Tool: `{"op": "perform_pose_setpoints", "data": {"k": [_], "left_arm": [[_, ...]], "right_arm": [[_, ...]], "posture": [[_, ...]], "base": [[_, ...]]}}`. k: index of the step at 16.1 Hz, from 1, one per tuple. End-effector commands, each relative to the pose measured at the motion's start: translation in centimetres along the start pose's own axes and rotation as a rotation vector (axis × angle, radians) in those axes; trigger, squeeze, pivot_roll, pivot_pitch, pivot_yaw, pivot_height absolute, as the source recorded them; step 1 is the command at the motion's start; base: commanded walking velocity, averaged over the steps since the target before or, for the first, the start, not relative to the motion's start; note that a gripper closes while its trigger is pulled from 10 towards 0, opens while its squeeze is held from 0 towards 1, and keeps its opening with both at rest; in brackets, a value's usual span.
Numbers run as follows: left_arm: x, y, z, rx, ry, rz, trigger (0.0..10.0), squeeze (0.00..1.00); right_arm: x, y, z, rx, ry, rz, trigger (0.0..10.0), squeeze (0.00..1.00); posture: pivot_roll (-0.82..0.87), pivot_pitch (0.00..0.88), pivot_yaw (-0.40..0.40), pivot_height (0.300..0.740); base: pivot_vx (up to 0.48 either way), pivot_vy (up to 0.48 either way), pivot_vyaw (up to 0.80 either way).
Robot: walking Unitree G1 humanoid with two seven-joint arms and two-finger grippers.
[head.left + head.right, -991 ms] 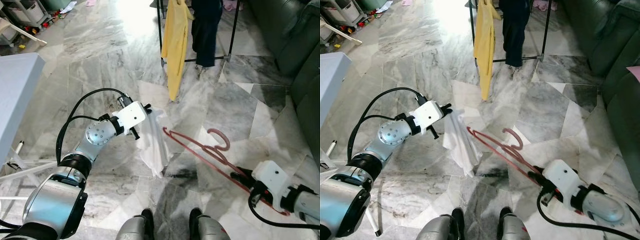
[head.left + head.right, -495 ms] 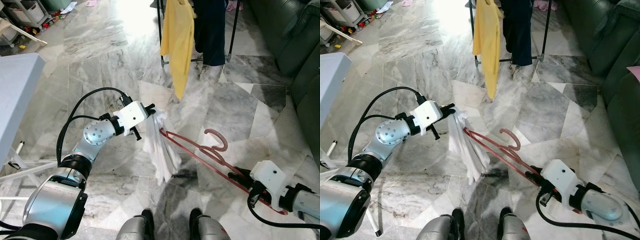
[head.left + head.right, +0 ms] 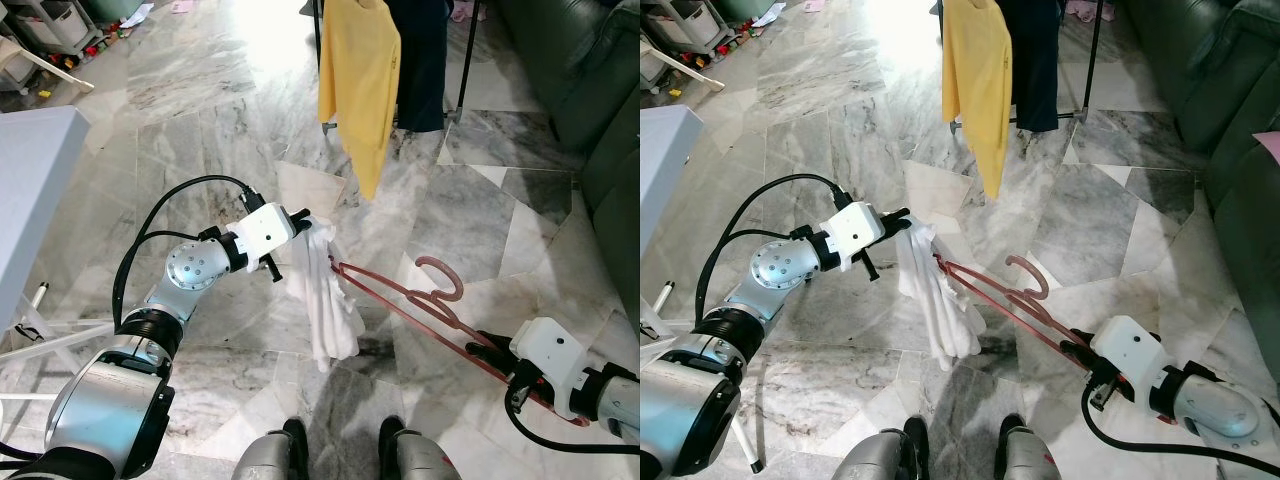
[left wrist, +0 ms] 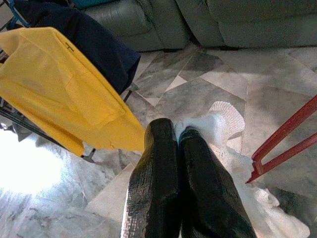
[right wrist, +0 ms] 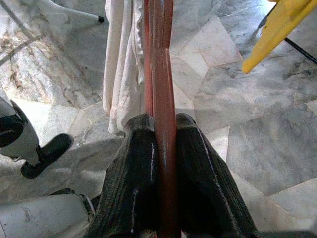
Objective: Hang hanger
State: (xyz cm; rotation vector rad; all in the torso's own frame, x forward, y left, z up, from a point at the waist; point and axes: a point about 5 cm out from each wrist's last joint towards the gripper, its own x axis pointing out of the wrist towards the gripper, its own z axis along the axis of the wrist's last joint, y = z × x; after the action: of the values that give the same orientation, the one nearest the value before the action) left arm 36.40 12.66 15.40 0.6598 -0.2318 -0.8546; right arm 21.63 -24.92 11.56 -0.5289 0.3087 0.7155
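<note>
Above our own two feet (image 3: 340, 450) on the marble floor (image 3: 180, 120), we hold the work in mid-air between both arms. Our right gripper (image 3: 478, 345) has its jaws closed tight on the upper, sloping shoulder of the red hanger (image 3: 400, 298), which slants up and away toward our left with its hook (image 3: 440, 275) standing free above the frame. Our left gripper (image 3: 303, 219) has its jaws pinched together on the top of a white garment (image 3: 325, 300), and the hanger's far tip sits in or against that cloth.

We judge the hanger stiff and light, easy to steer from the shoulder but prone to swing at its long end. The garment looks soft and limp; it will sag and bunch, so a hold near the collar or shoulder serves best.

Farther off stands a dark clothes rack (image 3: 465, 60) carrying a yellow shirt (image 3: 360, 85) and a dark garment (image 3: 425, 55), with a green sofa (image 3: 600, 100) to our right and a white counter (image 3: 30, 190) to our left.

The rack's top rail is cut off, and whether the hanger has actually entered the garment's opening is hard to make out among the folds.
</note>
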Motion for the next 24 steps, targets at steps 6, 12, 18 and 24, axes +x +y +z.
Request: {"op": "perform_pose_setpoints", "data": {"k": [6,12,18,24], "left_arm": [[-0.4,0.5,0.1,0.002,-0.02,0.026,10.0,0.0],[0.0,1.0,1.0,-0.001,-0.071,0.045,10.0,0.0],[0.0,1.4,1.8,0.004,-0.126,0.034,10.0,0.0],[0.6,1.2,3.3,-0.02,-0.222,0.035,10.0,0.0]], "right_arm": [[0.6,1.7,-0.2,0.059,-0.018,0.069,10.0,0.0],[1.2,3.3,-1.0,0.1,-0.002,0.109,10.0,0.0],[2.9,2.5,-3.2,0.119,0.048,-0.017,10.0,0.0],[4.8,3.3,-3.9,0.199,0.019,0.007,10.0,0.0]], "posture": [[-0.18,0.261,0.153,0.74],[-0.18,0.264,0.16,0.74],[-0.18,0.265,0.167,0.74],[-0.17,0.269,0.167,0.74]], "base": [[0.0,0.0,0.0],[0.0,0.0,0.0],[0.0,0.0,0.0],[0.0,0.0,0.0]]}}
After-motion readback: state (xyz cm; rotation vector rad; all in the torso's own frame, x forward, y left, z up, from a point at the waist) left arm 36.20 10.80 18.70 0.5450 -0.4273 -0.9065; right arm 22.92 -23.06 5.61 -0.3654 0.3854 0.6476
